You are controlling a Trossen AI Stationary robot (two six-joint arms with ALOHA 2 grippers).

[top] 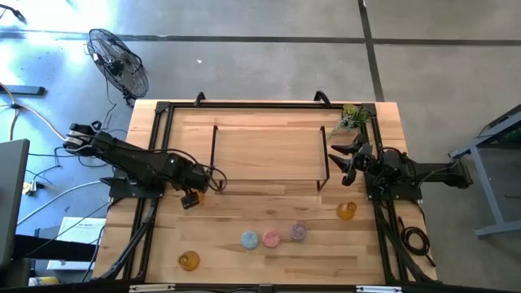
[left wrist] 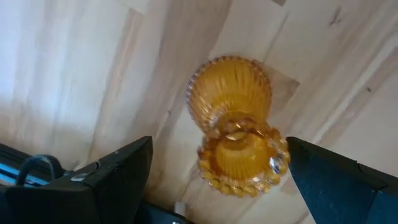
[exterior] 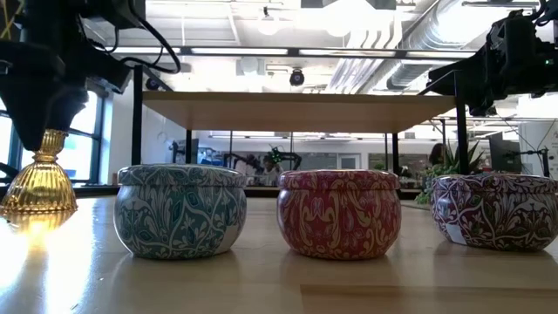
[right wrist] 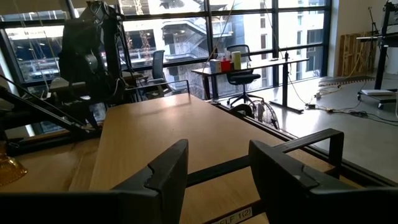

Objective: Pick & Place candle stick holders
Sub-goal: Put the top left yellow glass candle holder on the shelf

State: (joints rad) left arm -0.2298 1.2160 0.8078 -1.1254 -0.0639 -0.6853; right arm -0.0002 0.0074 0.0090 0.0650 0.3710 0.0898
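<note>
left gripper (left wrist: 217, 180) | jaws spread | amber holder (left wrist: 235, 124) upright between, untouched

We see a light wooden table (top: 269, 260) carrying a low raised shelf (top: 269, 153) at its middle. In front sit three round tins in a row: blue (top: 249, 239), pink (top: 271, 238), purple (top: 298, 233). Amber glass holders stand near the front left (top: 189, 260), at the right (top: 347, 211), and left of the shelf (left wrist: 236, 124). A green sprig (top: 352, 119) lies at the far right corner.

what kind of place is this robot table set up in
Probably an open-plan office or lab: the right wrist view shows floor-to-ceiling windows and a black swivel office chair at a long desk; the low view shows exposed silver ceiling ducts.
</note>
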